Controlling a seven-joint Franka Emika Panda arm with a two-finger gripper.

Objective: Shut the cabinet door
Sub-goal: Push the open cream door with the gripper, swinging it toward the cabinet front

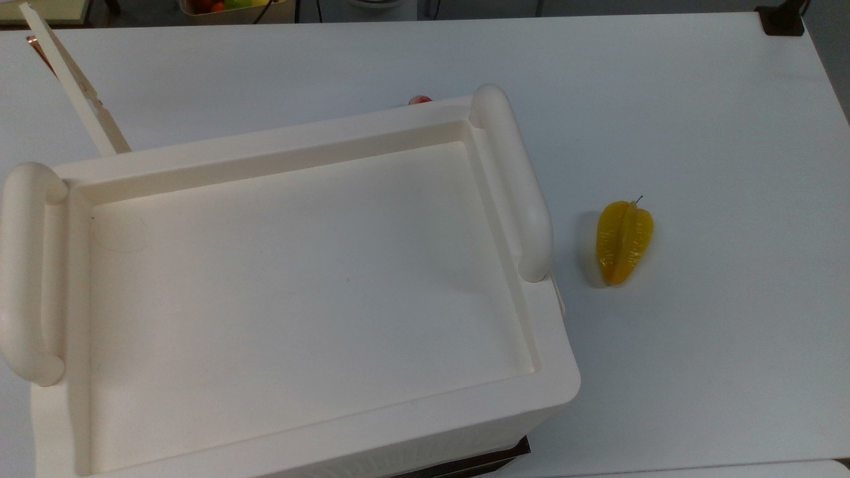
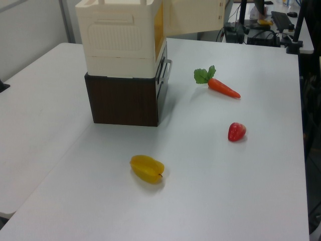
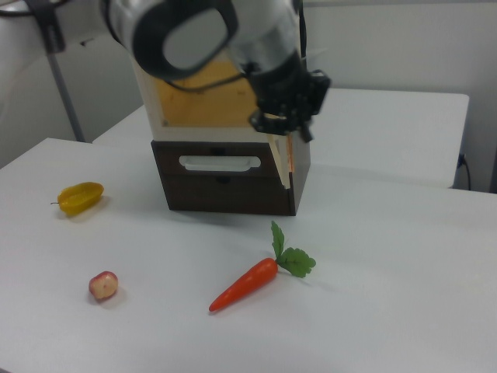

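The cabinet door (image 1: 74, 83) stands swung open from the cream cabinet (image 1: 299, 279), a thin panel running toward the top view's upper left with a copper fitting near its far end. In the left view the door (image 2: 194, 16) sticks out to the right of the cabinet (image 2: 119, 40). The right view looks into the cabinet's yellow inside, with the door (image 3: 284, 159) edge-on at the opening's right side. My gripper (image 3: 283, 120), black, hangs right at the door's upper edge there; the arm's big grey link covers the cabinet's top.
A dark brown drawer base (image 2: 125, 103) carries the cabinet. On the white table (image 2: 225, 191) lie a yellow starfruit (image 2: 147, 168), a red strawberry (image 2: 236, 131) and a carrot (image 2: 223, 86). The table's edges show at the left view's left and right.
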